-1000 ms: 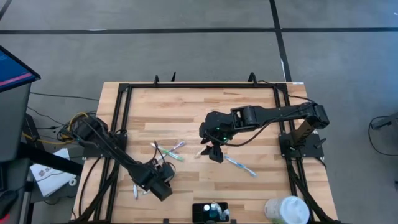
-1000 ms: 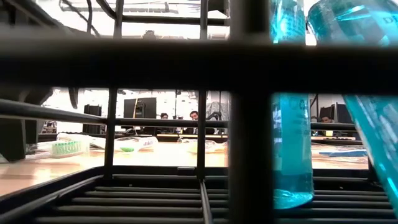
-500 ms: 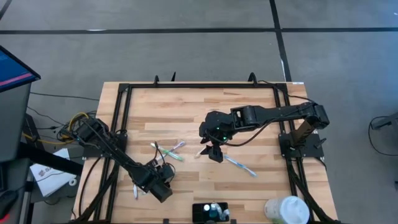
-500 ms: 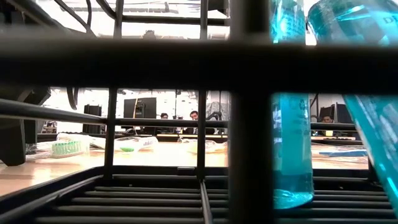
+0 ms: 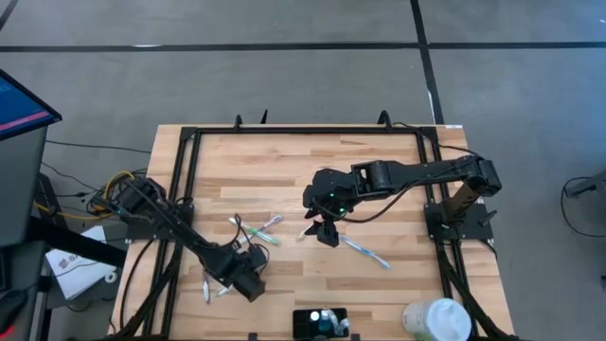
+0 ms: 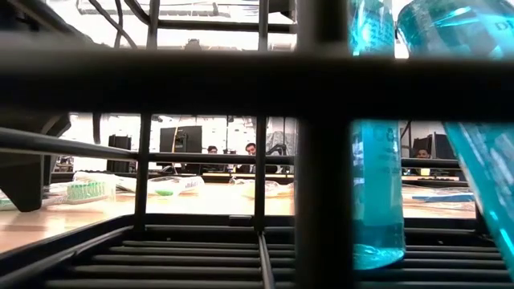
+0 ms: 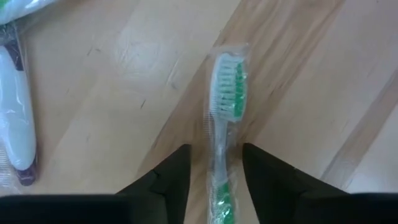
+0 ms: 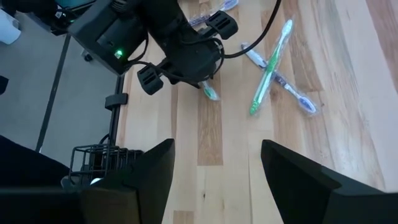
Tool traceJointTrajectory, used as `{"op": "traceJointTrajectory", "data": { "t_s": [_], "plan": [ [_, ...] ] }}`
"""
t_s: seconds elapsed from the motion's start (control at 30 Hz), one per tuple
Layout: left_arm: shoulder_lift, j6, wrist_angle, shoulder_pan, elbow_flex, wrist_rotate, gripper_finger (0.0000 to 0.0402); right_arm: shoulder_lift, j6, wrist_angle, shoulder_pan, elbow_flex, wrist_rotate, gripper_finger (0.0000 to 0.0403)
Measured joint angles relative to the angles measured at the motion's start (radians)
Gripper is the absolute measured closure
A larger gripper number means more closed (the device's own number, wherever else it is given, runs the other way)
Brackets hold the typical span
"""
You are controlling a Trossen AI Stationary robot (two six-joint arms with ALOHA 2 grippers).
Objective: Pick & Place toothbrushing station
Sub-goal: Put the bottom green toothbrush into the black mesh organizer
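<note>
A toothbrush in a clear wrapper, with green and white bristles (image 7: 227,87), lies flat on the wooden table near its front left. My left gripper (image 7: 216,180) (image 5: 248,284) points down over it, open, one finger on each side of the handle. My right gripper (image 5: 328,235) (image 8: 214,186) hangs open above the table's middle with nothing between its fingers. The toothbrushing station (image 5: 320,323), a low black box, stands at the table's near edge. My left gripper comes from above with its fingers astride the toothbrush's handle (image 7: 222,186), below the head. One finger (image 7: 264,177) lies right at the wrapper's edge, the other (image 7: 174,177) stands a little off it. I cannot tell whether either touches. The toothbrush rests on the table.
Two crossed toothbrushes (image 5: 256,230) (image 8: 273,68) lie left of centre, another (image 5: 365,252) right of centre, and a white one (image 7: 15,124) beside my left gripper. A white round container (image 5: 436,320) stands at the near right. Blue bottles (image 6: 377,160) stand at the right of the low view.
</note>
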Motion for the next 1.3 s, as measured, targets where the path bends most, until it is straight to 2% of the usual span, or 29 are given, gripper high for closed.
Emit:
{"op": "traceJointTrajectory", "data": {
  "t_s": [0.47, 0.77, 1.3],
  "plan": [
    [0.0, 0.045, 0.034, 0.042, 0.0, 0.051, 0.039, 0.0, 0.002, 0.0, 0.0, 0.0, 0.0, 0.0172],
    [-0.052, 0.043, 0.065, 0.042, -0.005, 0.046, 0.0397, 0.0, 0.002, -0.001, -0.003, 0.0, 0.0, 0.0172],
    [-0.321, 0.017, 0.05, 0.041, -0.002, -0.221, 0.0399, 0.0, 0.002, -0.001, -0.003, 0.0, 0.0, 0.0172]
  ]
}}
